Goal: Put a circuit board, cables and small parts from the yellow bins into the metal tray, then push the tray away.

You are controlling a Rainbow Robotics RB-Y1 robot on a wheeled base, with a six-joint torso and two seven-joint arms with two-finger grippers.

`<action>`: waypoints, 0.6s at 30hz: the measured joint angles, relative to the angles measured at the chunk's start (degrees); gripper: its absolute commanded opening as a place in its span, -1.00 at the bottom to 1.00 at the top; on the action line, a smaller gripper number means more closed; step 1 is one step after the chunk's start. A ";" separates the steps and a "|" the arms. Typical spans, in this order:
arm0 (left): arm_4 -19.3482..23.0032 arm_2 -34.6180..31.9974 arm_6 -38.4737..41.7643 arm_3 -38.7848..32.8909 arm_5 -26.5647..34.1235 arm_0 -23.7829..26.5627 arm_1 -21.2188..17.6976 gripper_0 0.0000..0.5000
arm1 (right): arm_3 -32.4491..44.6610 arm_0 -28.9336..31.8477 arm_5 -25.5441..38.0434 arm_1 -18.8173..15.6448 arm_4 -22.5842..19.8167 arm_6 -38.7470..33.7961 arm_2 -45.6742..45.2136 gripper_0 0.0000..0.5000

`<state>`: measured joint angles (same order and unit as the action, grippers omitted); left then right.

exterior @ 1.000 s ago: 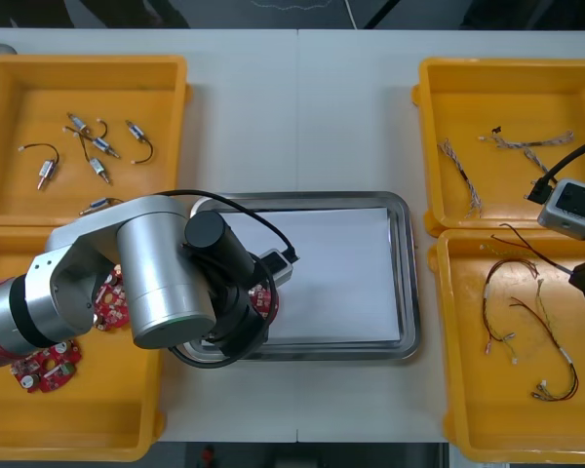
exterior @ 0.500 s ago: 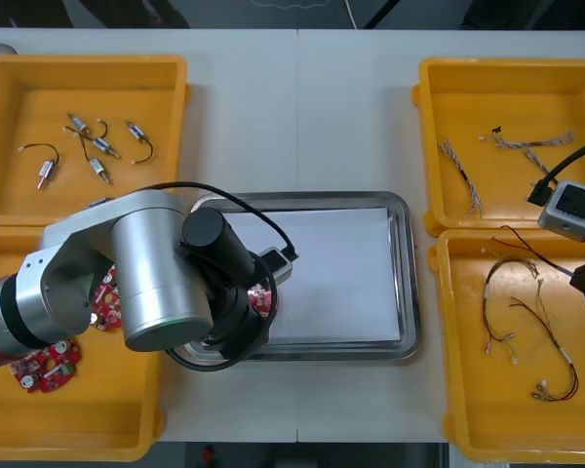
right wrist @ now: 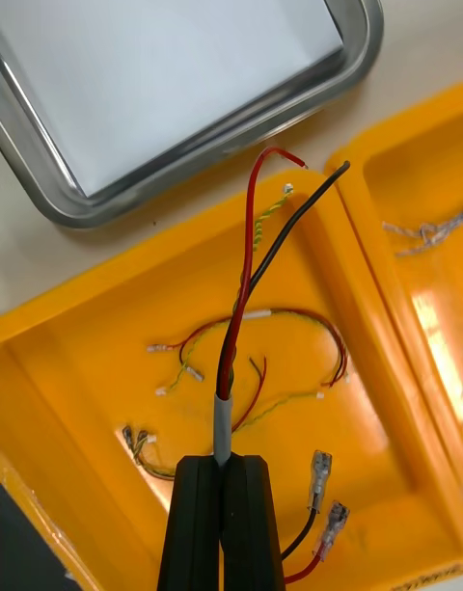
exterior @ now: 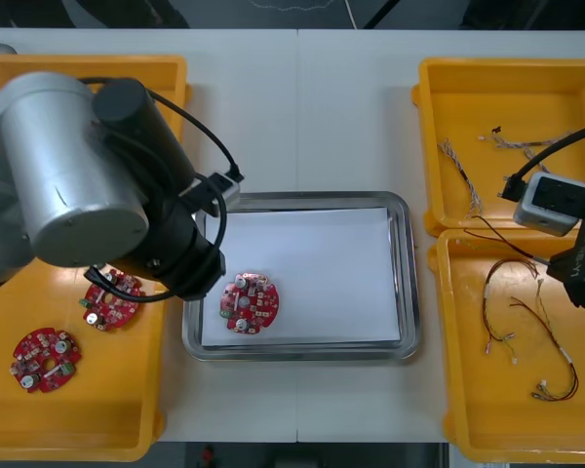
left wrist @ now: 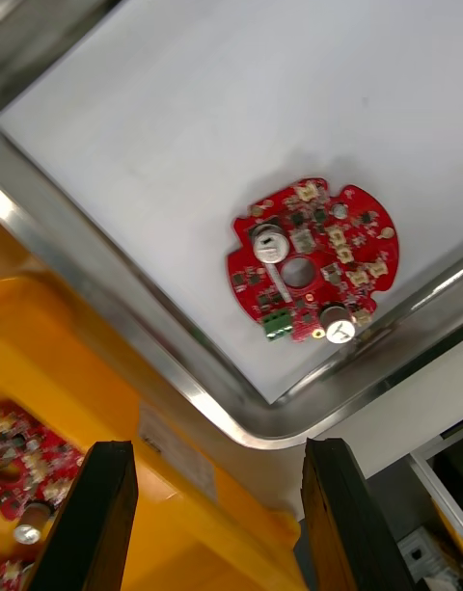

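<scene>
The circuit board point(left wrist: 311, 259) lies in the tray point(left wrist: 145, 311), beyond the spread fingers of the left gripper point(left wrist: 220, 446). The fingers of the right gripper point(right wrist: 224, 464) clamp a cable point(right wrist: 253, 263).

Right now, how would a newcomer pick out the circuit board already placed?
Find the metal tray at the middle of the table, white inside. One round red circuit board lies in its near-left corner. It alone rests on white; two other boards sit in a yellow bin.

Silver left arm point(exterior: 73, 180) fills 9-10 o'clock of front view, wrist angled toward 4 o'clock. Left gripper point(left wrist: 220, 451): black fingers spread wide, nothing between. Right arm point(exterior: 580, 273) at 3 o'clock edge. Right gripper point(right wrist: 228, 466) pinched on thin red-and-black cable point(right wrist: 253, 263).
</scene>
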<state>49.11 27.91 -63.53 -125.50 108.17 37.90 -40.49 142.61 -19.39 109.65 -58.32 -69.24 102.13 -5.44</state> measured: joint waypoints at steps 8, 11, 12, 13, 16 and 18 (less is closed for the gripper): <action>0.65 -11.31 0.00 0.55 1.40 0.00 0.01 1.00 | 0.00 -13.47 0.04 0.34 1.82 -0.75 15.54 -1.00; 0.83 -13.98 0.00 2.14 1.44 0.01 0.00 1.00 | -0.25 -18.57 0.09 1.51 4.43 -1.11 22.10 -1.00; 0.83 -14.77 0.00 3.01 1.44 0.01 -0.03 1.00 | -0.57 -20.00 0.10 2.27 5.42 -1.15 24.08 -1.00; 0.83 -15.63 0.00 4.01 1.44 0.01 -0.04 1.00 | -1.03 -21.26 0.11 3.27 6.64 -1.22 25.94 -1.00; 0.83 -18.32 -0.02 7.16 1.45 0.01 -0.17 1.00 | -2.88 -24.10 0.14 6.87 10.32 -1.29 30.72 -1.00; 0.62 -19.94 -0.07 9.07 1.45 0.01 -0.40 1.00 | -4.27 -25.32 0.15 9.38 12.25 -1.30 33.15 -1.00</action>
<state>49.73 7.97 -63.60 -116.44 109.63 37.91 -40.89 138.34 -44.71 109.80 -48.94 -56.98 100.83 27.71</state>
